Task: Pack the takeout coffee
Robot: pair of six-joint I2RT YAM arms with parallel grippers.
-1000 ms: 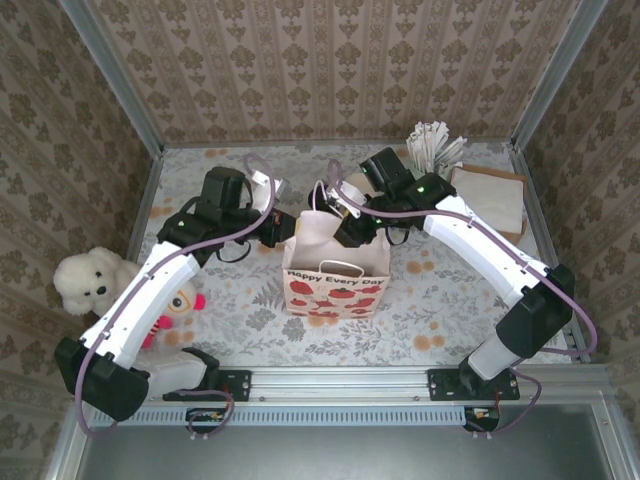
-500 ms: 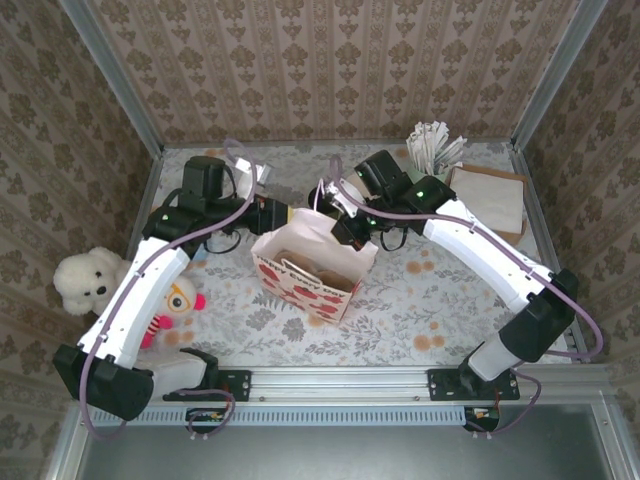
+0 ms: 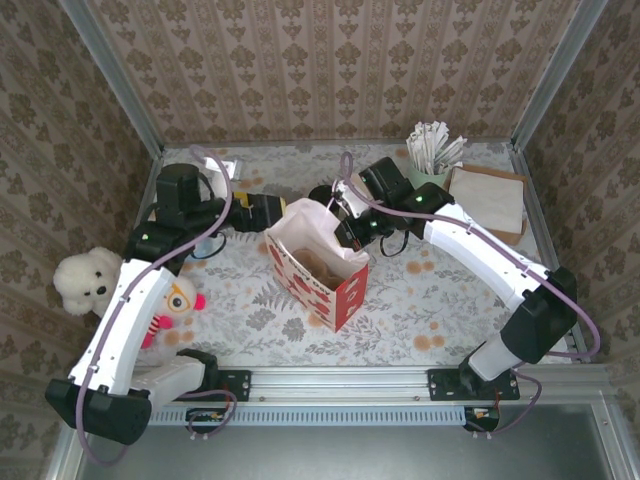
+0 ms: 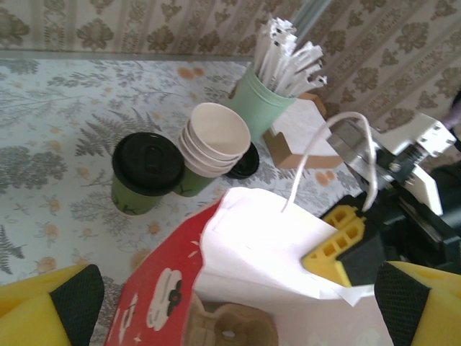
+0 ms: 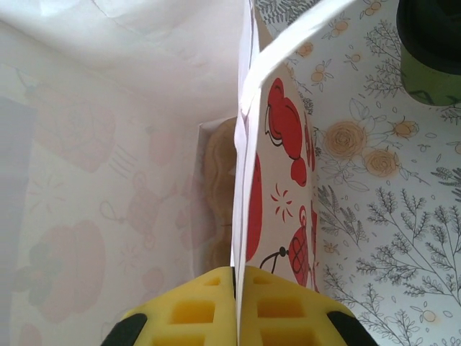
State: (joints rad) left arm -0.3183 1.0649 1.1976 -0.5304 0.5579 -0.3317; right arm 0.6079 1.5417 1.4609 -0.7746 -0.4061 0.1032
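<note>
The takeout coffee [image 4: 148, 173], a dark green cup with a black lid, stands on the table behind the bag; its edge also shows at the top right of the right wrist view [image 5: 432, 50]. A red-and-white paper gift bag [image 3: 315, 262] stands open mid-table with a brown cardboard cup carrier [image 4: 229, 331] at its bottom. My right gripper [image 5: 236, 288] is shut on the bag's far rim, and its yellow finger [image 4: 335, 245] shows in the left wrist view. My left gripper [image 3: 272, 212] hovers wide open just left of the bag's mouth [image 4: 238, 303], holding nothing.
A stack of unlidded cream-rimmed cups [image 4: 214, 140] leans beside the coffee. A mint cup of paper-wrapped sticks [image 3: 432, 150] and a brown box of napkins [image 3: 490, 200] stand at the back right. Plush toys [image 3: 85, 280] lie at the left edge.
The bag has turned from facing front to standing cornerwise with its mouth open. My left arm has drawn back to the left, off the bag's rim. The right gripper has closed on the rim.
</note>
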